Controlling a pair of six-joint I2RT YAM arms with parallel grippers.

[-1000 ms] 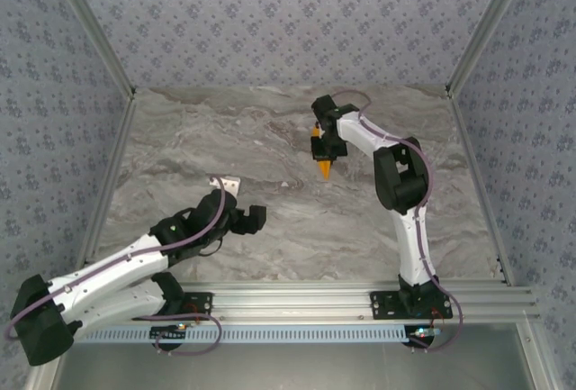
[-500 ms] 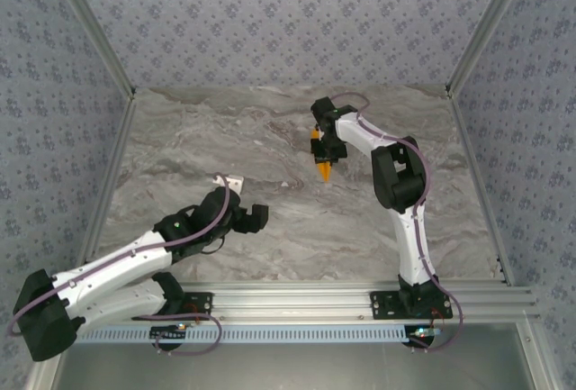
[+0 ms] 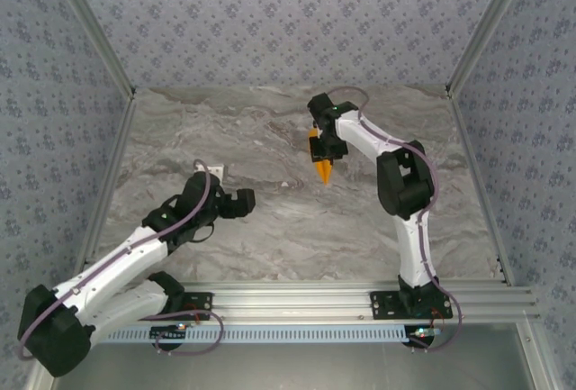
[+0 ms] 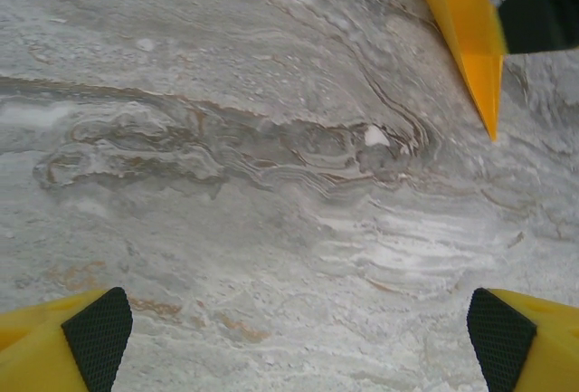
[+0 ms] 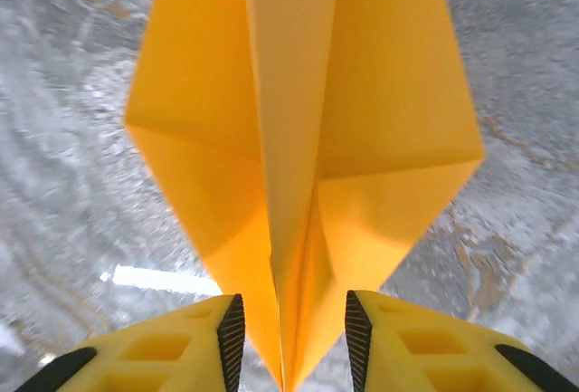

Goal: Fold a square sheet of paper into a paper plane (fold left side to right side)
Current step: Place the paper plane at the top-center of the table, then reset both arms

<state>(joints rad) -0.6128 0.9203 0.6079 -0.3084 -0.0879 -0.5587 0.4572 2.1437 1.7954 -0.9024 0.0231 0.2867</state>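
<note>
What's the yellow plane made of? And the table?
The paper plane looks like thin matte paper: sharp straight creases, flat folded flaps. The table looks like grey veined marble with a slight sheen, maybe only a printed pattern.

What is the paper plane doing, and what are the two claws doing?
paper plane: folded into a pointed dart, between the right claw's fingers.
right claw: a finger on each side of the plane; squeezing or not, cannot tell.
left claw: wide open, empty, above the table.
</note>
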